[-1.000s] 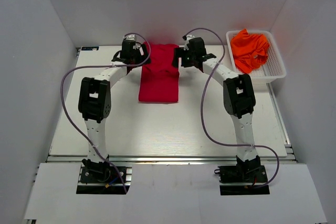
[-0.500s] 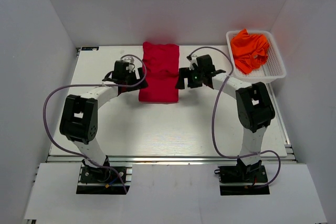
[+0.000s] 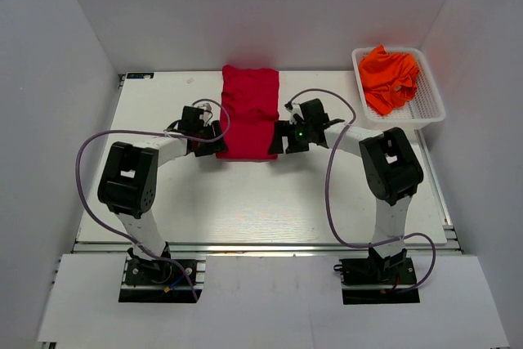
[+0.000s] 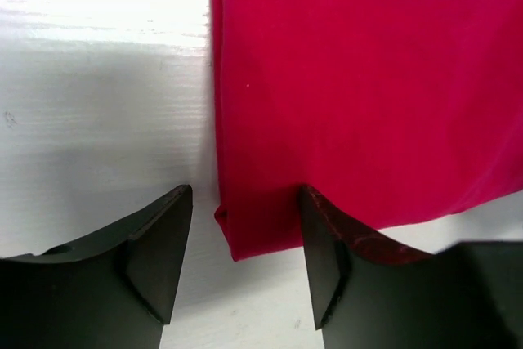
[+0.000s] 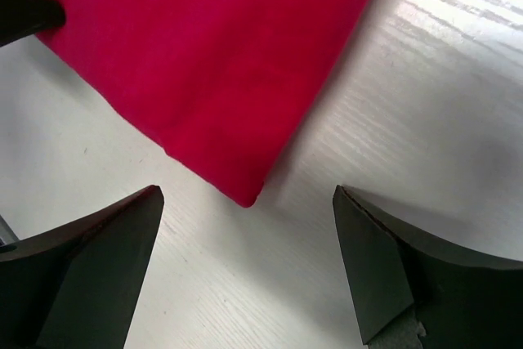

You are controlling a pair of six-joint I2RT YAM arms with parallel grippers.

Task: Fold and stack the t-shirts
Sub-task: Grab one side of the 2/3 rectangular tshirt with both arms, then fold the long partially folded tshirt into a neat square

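One table [image 3: 245, 202] carries the folded crimson t-shirt [image 3: 248, 116], which stretches away ahead of both grippers. The left gripper [image 4: 245, 202], jaws parted, straddles its near left corner; the right gripper [image 5: 247, 195], jaws spread wide, has the near right corner just ahead, between its fingers [image 5: 98, 243].

Folded t-shirt [image 3: 249, 116]: plain crimson red. Basket [image 3: 431, 100] (mesh pattern): white. Bundled t-shirts [image 3: 391, 75]: bright orange. Table [image 3: 245, 194]: white.

White mesh basket [image 3: 425, 109] on a pale table [image 3: 245, 202]
It sits well right of, and beyond, the right gripper [image 3: 279, 138].
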